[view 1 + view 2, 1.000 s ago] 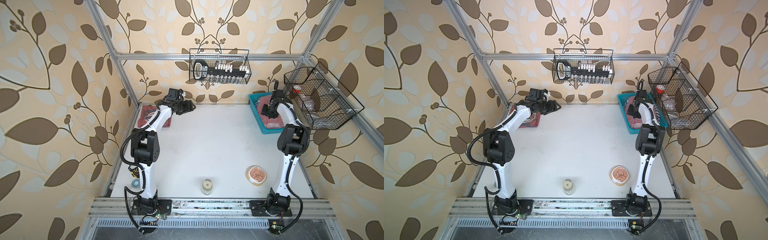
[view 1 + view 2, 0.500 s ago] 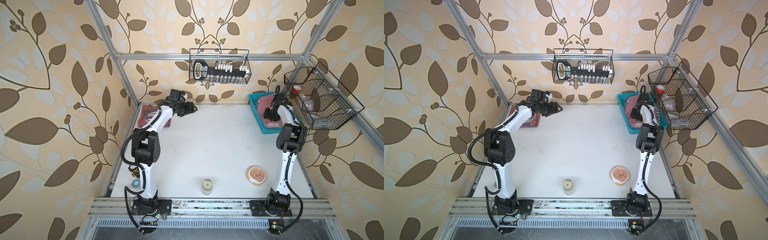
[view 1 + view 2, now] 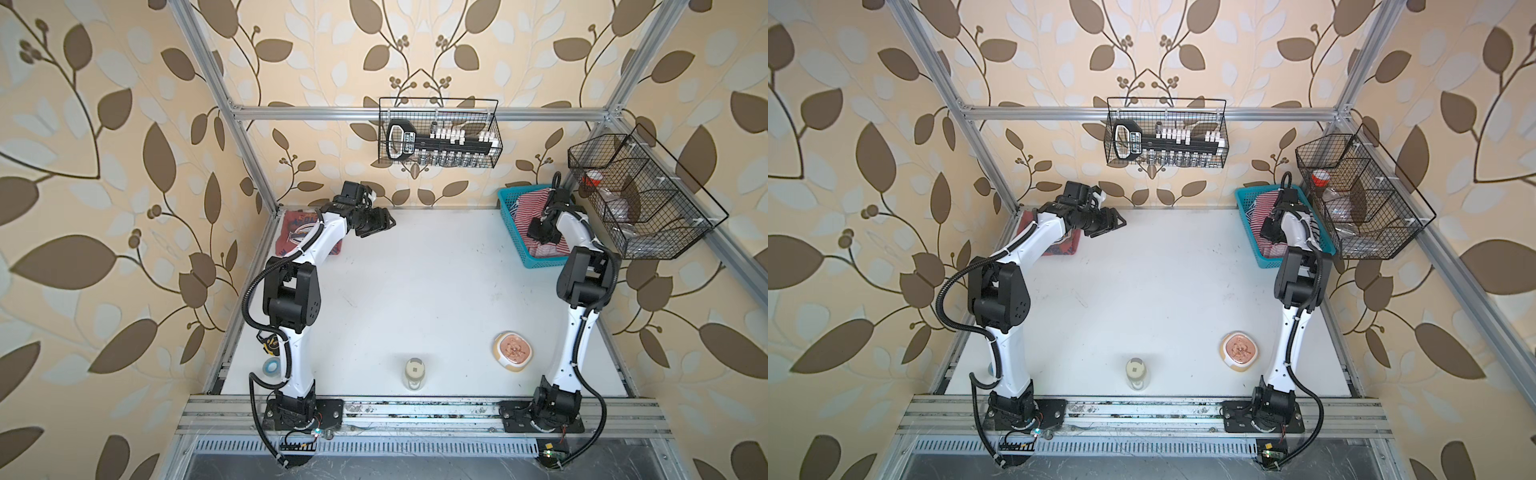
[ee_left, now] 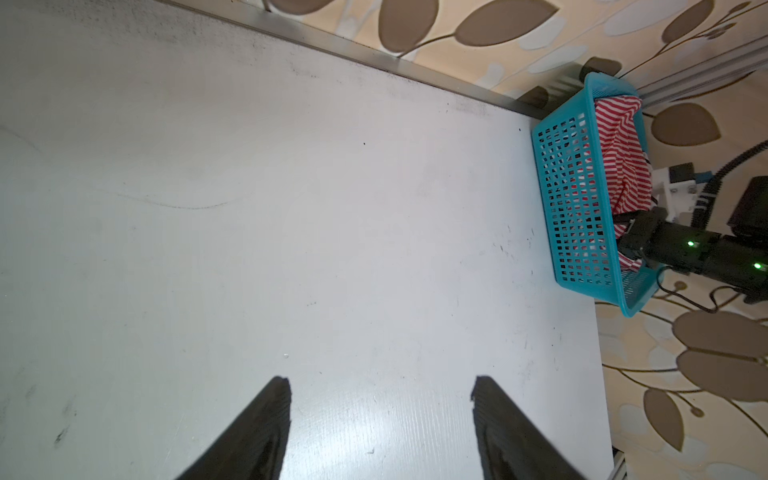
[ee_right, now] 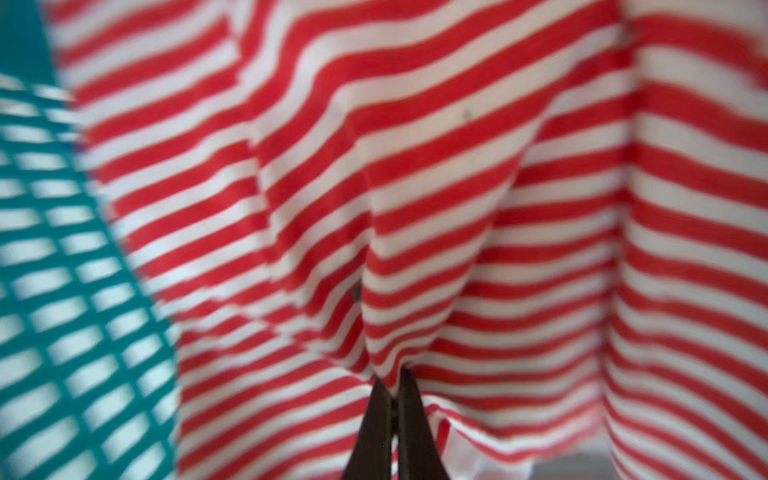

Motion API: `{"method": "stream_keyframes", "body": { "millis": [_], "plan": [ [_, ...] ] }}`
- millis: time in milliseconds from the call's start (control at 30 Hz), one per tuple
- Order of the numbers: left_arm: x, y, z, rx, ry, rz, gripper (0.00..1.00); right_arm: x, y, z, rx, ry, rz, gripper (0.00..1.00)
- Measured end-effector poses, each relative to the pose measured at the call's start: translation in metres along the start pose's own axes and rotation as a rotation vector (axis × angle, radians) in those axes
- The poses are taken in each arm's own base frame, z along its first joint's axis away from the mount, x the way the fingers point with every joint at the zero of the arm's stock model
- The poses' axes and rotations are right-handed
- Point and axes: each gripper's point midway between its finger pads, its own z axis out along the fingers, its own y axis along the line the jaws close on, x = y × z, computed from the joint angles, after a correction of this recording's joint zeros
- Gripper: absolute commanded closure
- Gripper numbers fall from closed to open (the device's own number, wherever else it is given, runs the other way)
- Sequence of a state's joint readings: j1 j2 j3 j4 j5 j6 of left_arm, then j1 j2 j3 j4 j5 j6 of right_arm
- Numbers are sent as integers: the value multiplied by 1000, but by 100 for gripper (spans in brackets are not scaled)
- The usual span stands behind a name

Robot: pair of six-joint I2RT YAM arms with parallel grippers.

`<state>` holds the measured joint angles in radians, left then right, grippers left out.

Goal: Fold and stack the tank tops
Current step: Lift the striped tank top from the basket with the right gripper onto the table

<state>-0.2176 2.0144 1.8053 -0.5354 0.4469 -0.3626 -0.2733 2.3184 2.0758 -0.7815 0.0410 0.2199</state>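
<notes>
Red-and-white tank top [image 5: 457,187] pinched by closed right hand [image 5: 392,381].

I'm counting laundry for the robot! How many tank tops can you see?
2. The brick-red tank top lies at the far left, partly under the left arm. The striped tank top sits in the teal basket, pinched by the right gripper. More may hide underneath.

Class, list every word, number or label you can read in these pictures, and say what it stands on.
Brick-red tank top: navy-and-white print, partly hidden, too blurred to read.
Black tool in the wire basket: pale label, too small to read.
Jar lid: small square mark, unreadable.
No text reads clearly anywhere.
</notes>
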Motion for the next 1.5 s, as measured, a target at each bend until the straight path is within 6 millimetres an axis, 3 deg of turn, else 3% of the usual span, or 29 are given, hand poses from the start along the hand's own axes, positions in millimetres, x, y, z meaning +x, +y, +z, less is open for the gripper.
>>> {"method": "stream_keyframes", "body": {
  "millis": [167,533,800,933,1033,1133,1267,1467,1500],
  "plan": [
    [4,-3,-7,2,-2,2,30,-21,13,-77,-74,-141,-3,100],
    [3,-29,-42,38,-60,40,29,-41,73,-223,-322,-405,-76,100],
    [-1,-42,-69,50,-111,64,29,-30,151,-342,-546,-566,-229,100],
    [-2,-48,-87,41,-148,76,28,-10,189,-376,-659,-577,-315,100],
    [-2,-51,-101,27,-180,85,27,13,217,-377,-713,-521,-386,100],
    [-4,-52,-115,6,-214,98,27,42,247,-354,-746,-416,-457,100],
    [-3,-47,-129,-45,-239,108,26,102,296,-289,-779,-196,-559,100],
    [15,-26,-130,-129,-217,93,26,223,359,-175,-781,193,-692,100],
    [19,-22,-129,-140,-208,91,26,242,365,-159,-775,253,-708,92]
  ]
}}
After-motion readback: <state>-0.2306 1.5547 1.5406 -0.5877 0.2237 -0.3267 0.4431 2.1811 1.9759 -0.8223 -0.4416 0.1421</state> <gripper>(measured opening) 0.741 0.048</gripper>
